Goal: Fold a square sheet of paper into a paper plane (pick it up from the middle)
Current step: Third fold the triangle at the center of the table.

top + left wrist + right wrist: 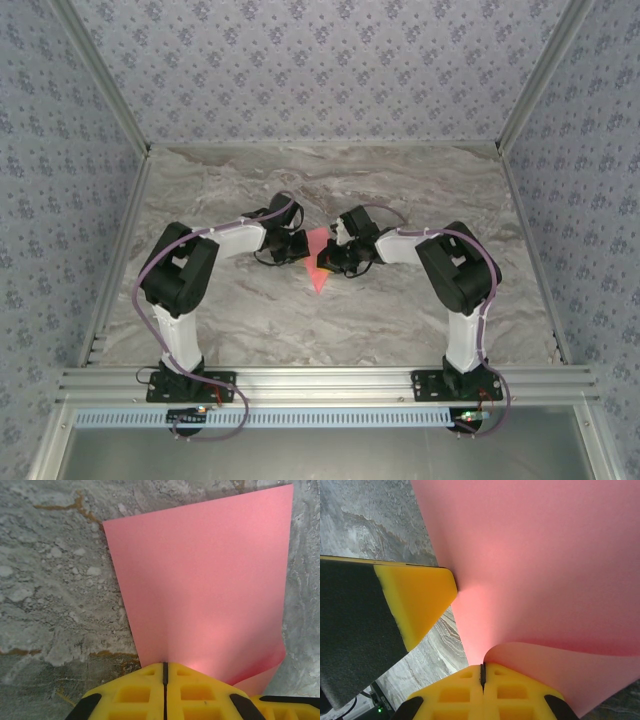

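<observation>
My left gripper [165, 672] has its two yellow fingers pressed flat together, no gap along the seam. The near edge of the salmon-pink sheet of paper [200, 580] runs into that seam, so I read it as pinching the paper. My right gripper [482, 672] is closed the same way, fingers touching, with a curled layer of the sheet rising out from between its tips. From the left gripper the sheet stretches straight ahead, lying flat on the grey marbled table [50, 580], with a small folded flap peeling up just to the right of the fingers. From the right gripper the paper spreads ahead and to the right. The left gripper appears as a yellow wedge just to its left, its tip touching or nearly touching the sheet's edge; I cannot tell which. From above, the two grippers face each other with the paper between them, and it reads as a narrow triangle whose tip points back toward the arm bases. I judge that I am midway through a fold, one layer lifted and not yet creased. The next move, as I see it, calls for one gripper to anchor the sheet while the other carries its layer over, lines up the edges, then presses the crease flat without tearing the thin paper.
</observation>
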Action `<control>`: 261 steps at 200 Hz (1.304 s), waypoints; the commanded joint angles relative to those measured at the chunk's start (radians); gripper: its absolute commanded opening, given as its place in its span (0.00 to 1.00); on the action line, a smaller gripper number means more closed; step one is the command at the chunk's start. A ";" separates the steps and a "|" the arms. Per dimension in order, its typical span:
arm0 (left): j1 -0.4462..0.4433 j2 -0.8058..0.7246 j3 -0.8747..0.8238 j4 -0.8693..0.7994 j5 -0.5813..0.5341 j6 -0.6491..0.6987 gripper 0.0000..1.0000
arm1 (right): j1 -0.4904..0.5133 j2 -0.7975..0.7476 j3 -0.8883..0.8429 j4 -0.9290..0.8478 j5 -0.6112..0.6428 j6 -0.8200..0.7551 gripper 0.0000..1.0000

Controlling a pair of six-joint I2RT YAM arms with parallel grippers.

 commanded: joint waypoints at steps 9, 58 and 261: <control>-0.003 0.033 0.007 -0.027 0.001 0.006 0.06 | 0.005 0.019 0.002 0.004 0.006 -0.002 0.03; -0.004 0.037 0.006 -0.025 0.002 0.004 0.06 | 0.005 0.023 -0.001 0.020 -0.009 -0.004 0.03; -0.007 0.045 0.002 -0.022 0.012 0.003 0.06 | 0.003 0.055 0.006 0.055 -0.026 -0.001 0.03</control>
